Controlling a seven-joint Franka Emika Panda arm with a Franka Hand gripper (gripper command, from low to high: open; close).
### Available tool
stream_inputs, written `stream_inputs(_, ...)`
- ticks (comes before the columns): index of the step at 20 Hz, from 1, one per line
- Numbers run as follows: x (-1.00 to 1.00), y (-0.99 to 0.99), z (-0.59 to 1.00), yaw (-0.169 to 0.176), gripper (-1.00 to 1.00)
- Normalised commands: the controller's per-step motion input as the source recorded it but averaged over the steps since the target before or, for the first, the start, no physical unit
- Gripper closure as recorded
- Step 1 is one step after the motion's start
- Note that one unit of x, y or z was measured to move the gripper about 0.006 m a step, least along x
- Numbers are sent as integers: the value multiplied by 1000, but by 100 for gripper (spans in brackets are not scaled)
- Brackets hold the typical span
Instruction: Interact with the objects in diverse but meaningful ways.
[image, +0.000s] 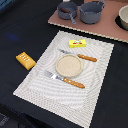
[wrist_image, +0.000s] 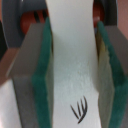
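Wrist view: tool (wrist_image: 72, 75) closed on white fish (wrist_image: 72, 60), green pads (wrist_image: 42, 80) pressing both flanks. Arm unseen in exterior view. Judged best: keep grip firm, lower squarely into left grey pot, on pink board

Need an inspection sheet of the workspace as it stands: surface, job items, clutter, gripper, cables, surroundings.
Surface: dark table, striped placemat in the middle, pink board at the far side.
Job's things: butter block, knife, fork and round plate on the placemat; bread loaf off the mat, toward the exterior view's left; two grey pots on the board.
Clutter: white bowl, cut off by the frame edge.
Grippers: gripper seen in the wrist view only, green pads pressed on both sides of the white fish.
Cables: nothing seen.
Surroundings: nothing seen.
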Motion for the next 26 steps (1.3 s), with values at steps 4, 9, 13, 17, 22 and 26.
stream_inputs(4, -136, 166, -428, -14, 100)
stream_inputs(9, -213, 155, -307, -16, -100)
stream_inputs(13, -324, 365, 100, -9, -100)
stream_inputs(17, -451, 411, 309, -13, -100)
stream_inputs(22, -443, 419, 707, -55, -100)
stream_inputs(26, -447, 266, 919, -88, -100)
